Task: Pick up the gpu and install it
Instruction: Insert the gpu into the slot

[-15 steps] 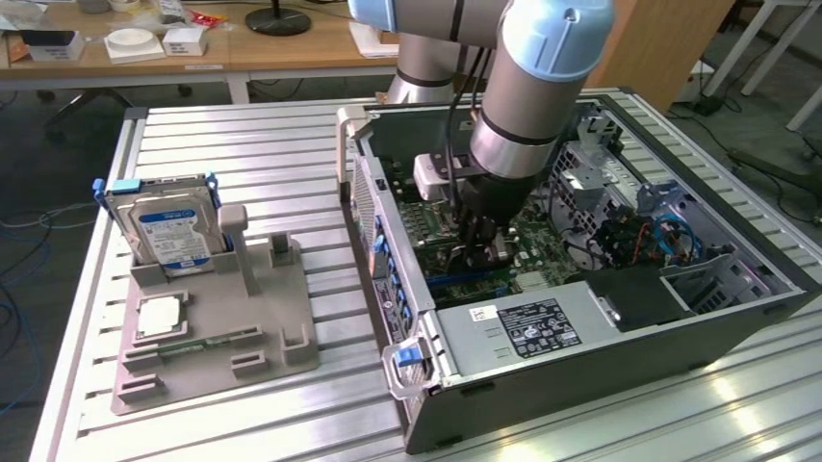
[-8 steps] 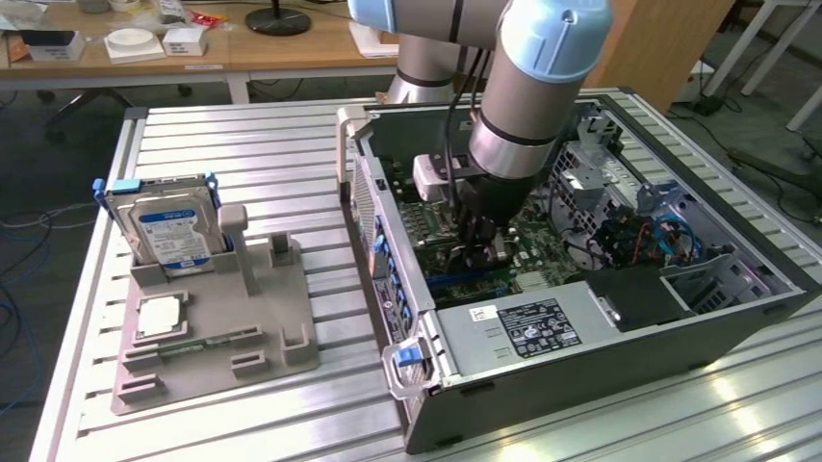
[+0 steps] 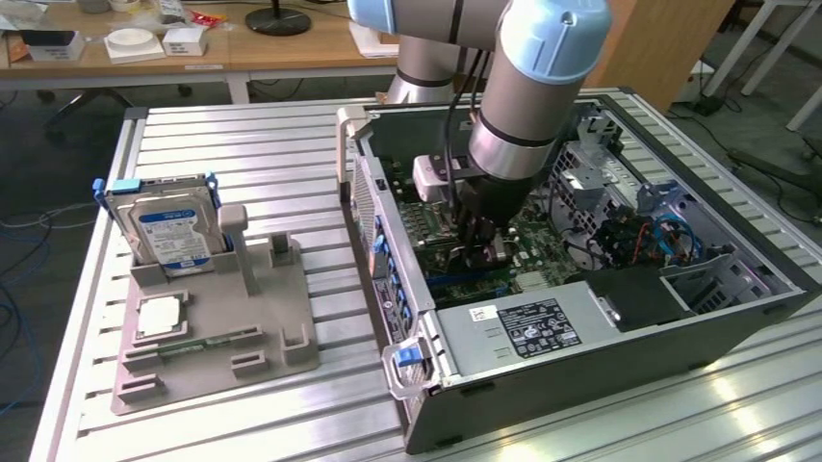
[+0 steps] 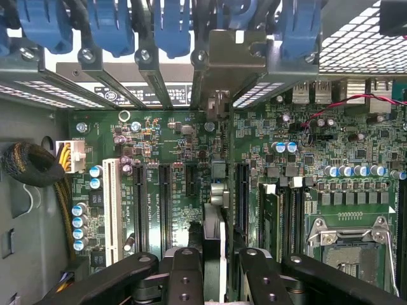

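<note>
Closest up in the exterior view is the open PC case [image 3: 578, 375], lying on its side on the ribbed metal surface [image 3: 257, 144]. Off to the exterior view's left is a grey holder [image 3: 218, 337] with the hard drive [image 3: 173, 236] standing upright in it. The arm reaches down into the case, and the claw [image 4: 216, 267] is clamped on the gpu [image 4: 214, 238], one finger on each side. The card stands edge-on over the green motherboard [image 4: 159, 146], between the long slots. Its bracket end is up against the row of blue clips [image 4: 172, 25] at the case wall.
</note>
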`<action>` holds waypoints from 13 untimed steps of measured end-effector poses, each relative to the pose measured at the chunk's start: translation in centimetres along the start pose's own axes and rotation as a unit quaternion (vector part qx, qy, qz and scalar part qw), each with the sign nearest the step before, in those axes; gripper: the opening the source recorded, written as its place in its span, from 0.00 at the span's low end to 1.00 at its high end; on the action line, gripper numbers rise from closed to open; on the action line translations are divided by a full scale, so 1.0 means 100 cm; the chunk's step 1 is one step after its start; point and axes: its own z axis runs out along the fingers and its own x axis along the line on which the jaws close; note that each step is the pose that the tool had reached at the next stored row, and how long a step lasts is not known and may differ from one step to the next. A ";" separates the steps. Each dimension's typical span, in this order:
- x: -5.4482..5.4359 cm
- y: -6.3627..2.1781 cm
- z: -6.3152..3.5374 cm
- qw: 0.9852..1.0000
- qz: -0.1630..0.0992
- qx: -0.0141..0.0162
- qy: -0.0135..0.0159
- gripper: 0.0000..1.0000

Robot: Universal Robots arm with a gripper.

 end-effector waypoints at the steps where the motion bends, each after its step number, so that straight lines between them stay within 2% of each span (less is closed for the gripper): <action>1: 0.000 0.0000 0.0001 1.000 0.000 0.000 0.000 0.27; 3: 0.000 -0.0001 0.0002 1.000 0.000 -0.005 0.000 0.27; 5: 0.000 -0.0004 0.0002 1.000 0.001 -0.012 0.000 0.27; 6: 0.000 -0.0005 0.0001 1.000 0.001 -0.015 0.001 0.27; 8: 0.000 -0.0003 0.0001 1.000 0.001 -0.015 0.001 0.27; 13: 0.000 -0.0001 0.0001 1.000 0.001 -0.016 0.001 0.27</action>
